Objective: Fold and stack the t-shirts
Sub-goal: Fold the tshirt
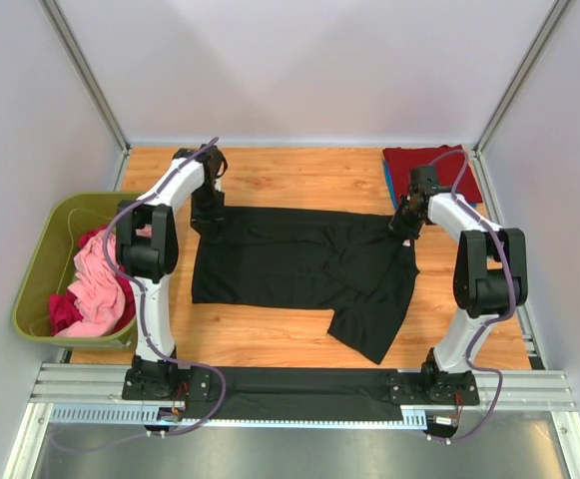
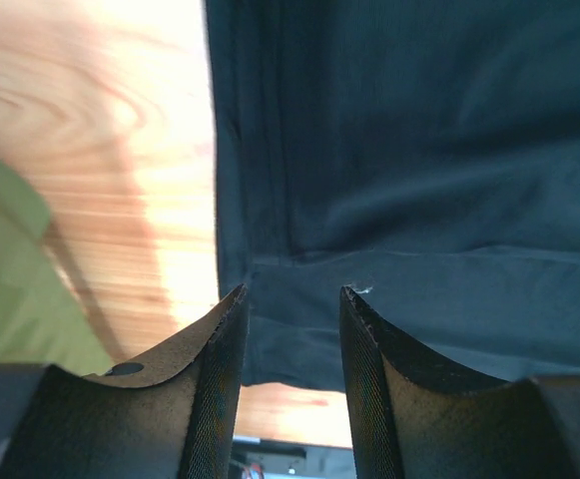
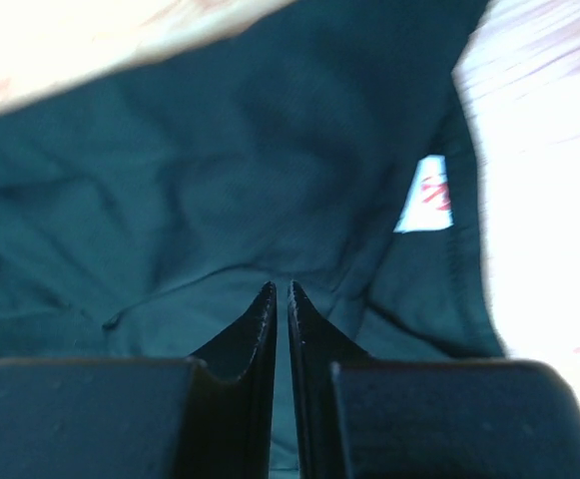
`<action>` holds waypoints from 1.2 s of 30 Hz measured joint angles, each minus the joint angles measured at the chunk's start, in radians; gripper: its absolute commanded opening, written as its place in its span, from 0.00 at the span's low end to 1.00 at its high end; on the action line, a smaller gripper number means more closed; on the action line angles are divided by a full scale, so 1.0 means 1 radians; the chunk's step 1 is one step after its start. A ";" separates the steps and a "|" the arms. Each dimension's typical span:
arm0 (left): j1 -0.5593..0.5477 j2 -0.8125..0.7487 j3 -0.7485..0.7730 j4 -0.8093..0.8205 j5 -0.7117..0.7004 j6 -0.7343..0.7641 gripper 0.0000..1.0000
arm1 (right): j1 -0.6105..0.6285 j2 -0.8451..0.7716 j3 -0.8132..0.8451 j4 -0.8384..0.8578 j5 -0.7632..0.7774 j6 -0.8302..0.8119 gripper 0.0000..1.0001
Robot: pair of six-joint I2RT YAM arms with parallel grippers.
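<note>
A black t-shirt (image 1: 290,264) lies spread across the middle of the wooden table, one part folded down toward the front right. My left gripper (image 1: 208,222) stands at its far left corner. In the left wrist view this gripper (image 2: 294,291) is open, the black cloth (image 2: 419,150) lying between and beyond its fingers. My right gripper (image 1: 404,225) is at the shirt's far right edge. In the right wrist view it (image 3: 281,286) is shut, just above the black cloth (image 3: 220,180), with the white neck label (image 3: 427,195) just to its right.
A folded dark red t-shirt (image 1: 424,170) lies at the back right corner, a blue edge (image 1: 386,182) showing beside it. An olive-green bin (image 1: 40,259) off the table's left edge holds pink (image 1: 95,284) and magenta (image 1: 65,311) shirts. The bin (image 2: 10,289) also shows in the left wrist view.
</note>
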State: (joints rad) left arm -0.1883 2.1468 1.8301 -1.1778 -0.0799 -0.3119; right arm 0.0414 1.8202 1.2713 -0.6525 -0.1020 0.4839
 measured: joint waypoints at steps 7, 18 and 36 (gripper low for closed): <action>0.000 0.010 -0.061 0.031 0.027 -0.012 0.46 | 0.026 -0.005 -0.064 0.026 -0.024 0.006 0.09; 0.000 0.098 -0.031 0.037 -0.054 -0.026 0.00 | 0.019 0.009 -0.132 0.062 -0.027 0.005 0.07; 0.001 0.095 -0.007 0.018 -0.133 -0.010 0.43 | 0.019 -0.004 -0.135 0.060 -0.037 -0.021 0.30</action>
State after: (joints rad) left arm -0.1875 2.2417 1.8229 -1.1599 -0.2131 -0.3222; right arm 0.0605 1.8164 1.1358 -0.5930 -0.1387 0.4625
